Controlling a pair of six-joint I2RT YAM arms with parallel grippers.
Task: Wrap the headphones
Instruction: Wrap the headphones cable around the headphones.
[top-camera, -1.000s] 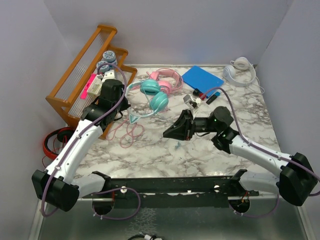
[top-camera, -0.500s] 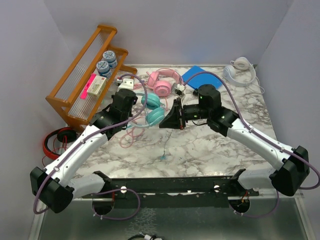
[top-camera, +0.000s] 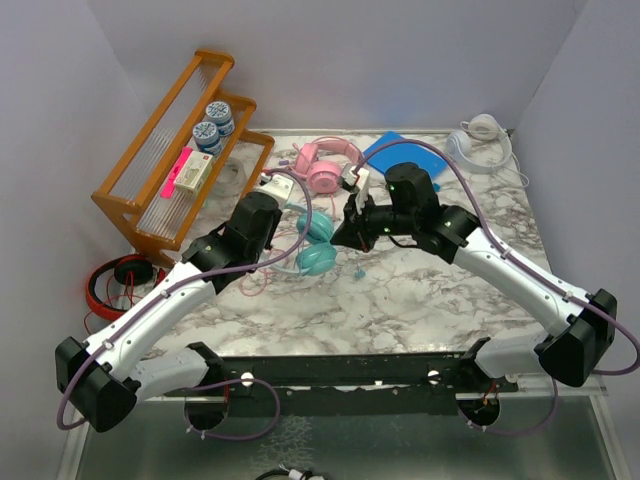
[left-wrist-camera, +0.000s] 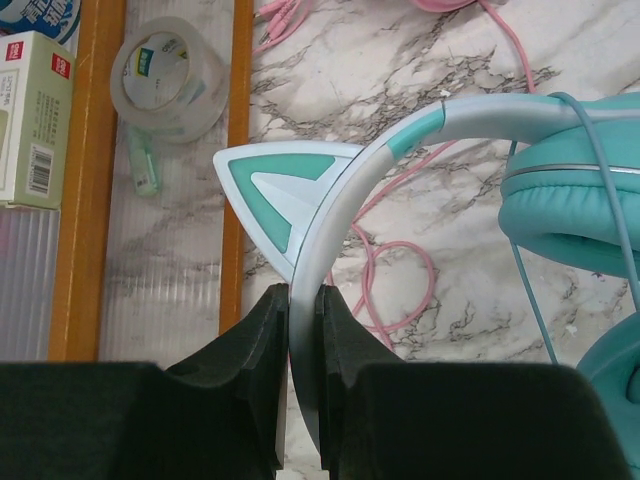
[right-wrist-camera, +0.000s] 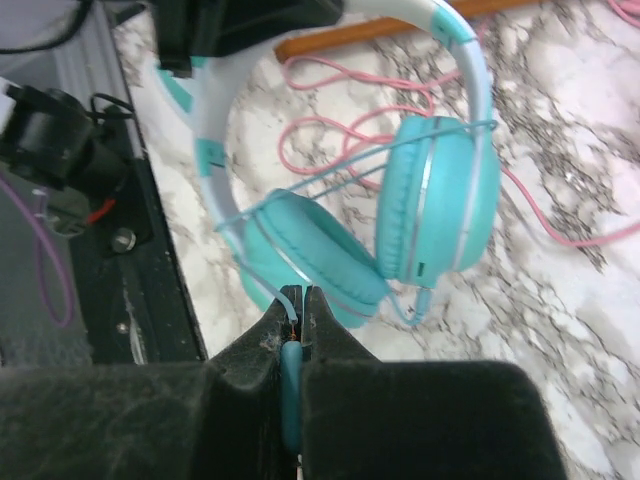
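Observation:
The teal headphones (top-camera: 316, 246) with the cat-ear headband (left-wrist-camera: 345, 190) hang over the middle of the marble table. My left gripper (top-camera: 283, 220) (left-wrist-camera: 303, 300) is shut on the headband just below a cat ear (left-wrist-camera: 278, 188). The thin teal cable (right-wrist-camera: 330, 178) runs across both ear cups (right-wrist-camera: 440, 200). Just right of the cups, my right gripper (top-camera: 343, 234) (right-wrist-camera: 297, 296) is shut on the cable's plug end (right-wrist-camera: 290, 390). The pink headphones (top-camera: 326, 166) lie at the back, their pink cable (left-wrist-camera: 392, 268) looping under the teal pair. The white headphones (top-camera: 478, 140) lie at the back right corner.
A wooden rack (top-camera: 150, 190) along the left holds a tape roll (left-wrist-camera: 165, 68), a white box (top-camera: 195, 172) and round tins (top-camera: 214, 120). A blue pad (top-camera: 385, 148) lies at the back. Red-and-black headphones (top-camera: 113, 281) sit off the table's left edge.
My left arm has carried the teal headphones right and nearer. My right gripper swung back, then toward the ear cups, drawing the cable across them, and its jaws have closed tighter on the plug.

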